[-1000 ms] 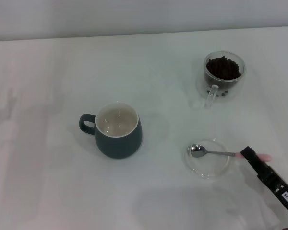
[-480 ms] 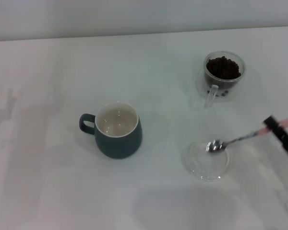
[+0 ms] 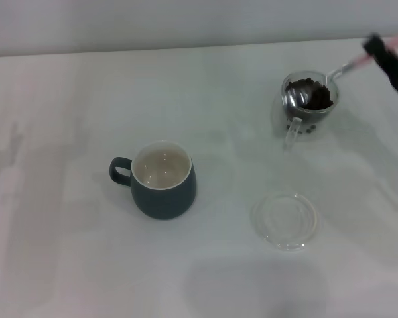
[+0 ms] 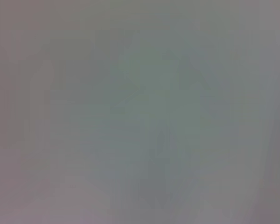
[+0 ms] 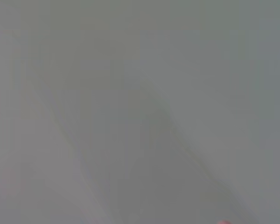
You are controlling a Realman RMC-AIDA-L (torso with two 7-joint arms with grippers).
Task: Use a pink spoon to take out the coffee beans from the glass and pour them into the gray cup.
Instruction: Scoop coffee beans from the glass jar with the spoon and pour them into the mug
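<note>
White table [image 3: 79, 265] fills almost the whole head view, with a pale wall along the top edge.

Left of the middle sits the gray cup [image 3: 164, 192], its handle on the left. Its cream inside looks bare, with 0 beans in it yet.

At the lower right lies a flat clear dish [image 3: 284, 220] with nothing on it.

At the upper right stands the glass [image 3: 308, 106], full of coffee beans [image 3: 316, 96]. A few loose ones show low in the glass near its handle.

The right gripper [image 3: 387, 56] comes in from the upper right corner. It is pinching the pink end of the pink spoon [image 3: 331, 74]. The shiny bowl of the spoon is still in the air above the glass, at the left side of the beans.

The left gripper is not seen in any view.

So I think this is the scooping step. Next, the spoon should dig under some beans, lift up flat so none fall, and travel down and left to the gray cup, which is well apart.
</note>
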